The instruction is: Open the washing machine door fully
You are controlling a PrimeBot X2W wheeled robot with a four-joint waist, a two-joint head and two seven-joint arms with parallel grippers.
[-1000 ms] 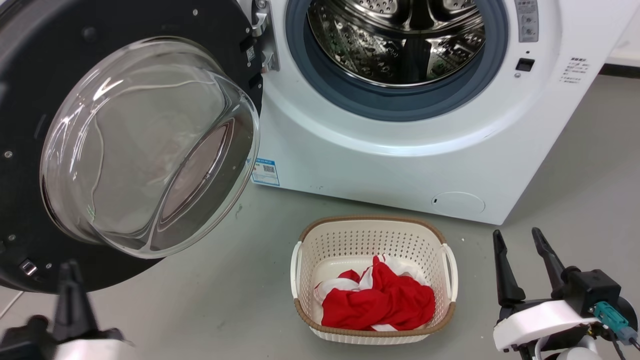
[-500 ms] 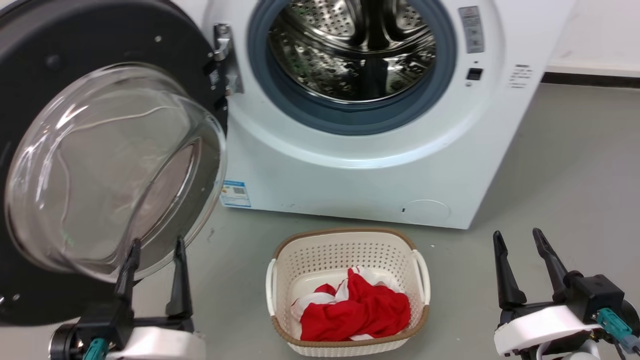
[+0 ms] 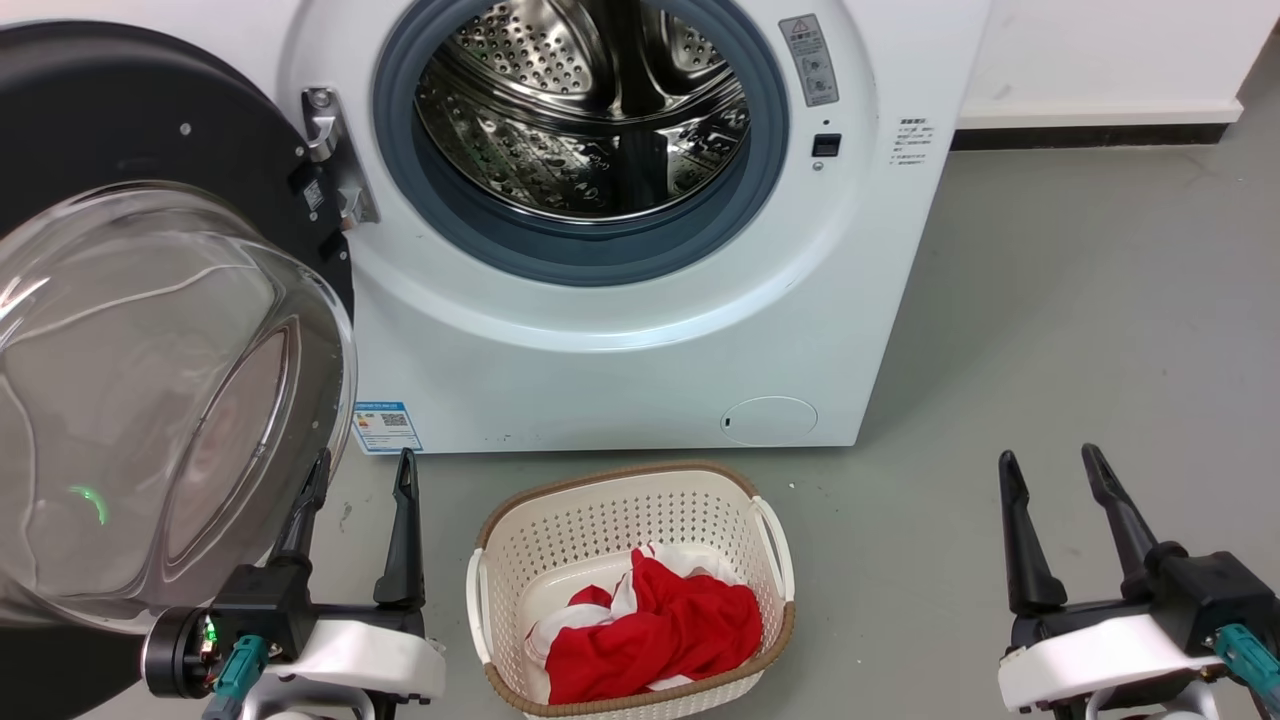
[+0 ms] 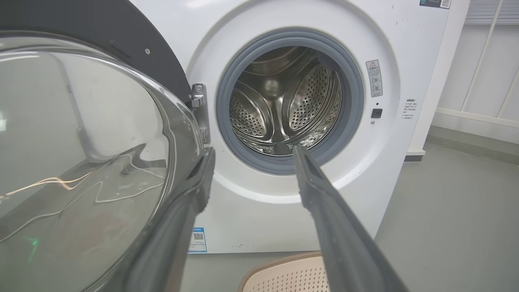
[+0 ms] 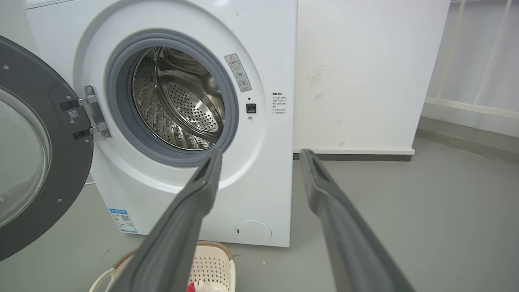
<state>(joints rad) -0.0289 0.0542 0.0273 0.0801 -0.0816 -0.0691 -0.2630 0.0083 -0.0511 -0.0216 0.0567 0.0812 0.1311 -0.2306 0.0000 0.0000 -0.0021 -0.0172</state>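
The washing machine (image 3: 620, 340) (image 4: 389, 36) (image 5: 267, 52) is white, its steel drum (image 3: 590, 110) exposed inside a grey gasket. The washing machine door (image 3: 110, 120) (image 4: 73, 24) (image 5: 48, 170) is black with a bulging glass bowl (image 3: 150, 400) and hangs swung out wide on its hinge (image 3: 330, 160) at the left. My left gripper (image 3: 362, 468) (image 4: 251, 152) stands open and empty, its left finger just beside the glass bowl's rim. Over the floor at the lower right my right gripper (image 3: 1048, 462) (image 5: 261, 153) is open and empty too.
A cream perforated basket (image 3: 610, 510) (image 4: 284, 271) (image 5: 211, 259) holding a red and white cloth (image 3: 650, 630) stands on the grey floor (image 3: 1080, 300) in front of the machine, between the grippers. A white wall (image 5: 365, 73) with a dark skirting runs to the machine's right.
The head camera has swung, shifting the machine and basket left in view. My left gripper has moved beside the glass bowl. The right gripper has moved a little.
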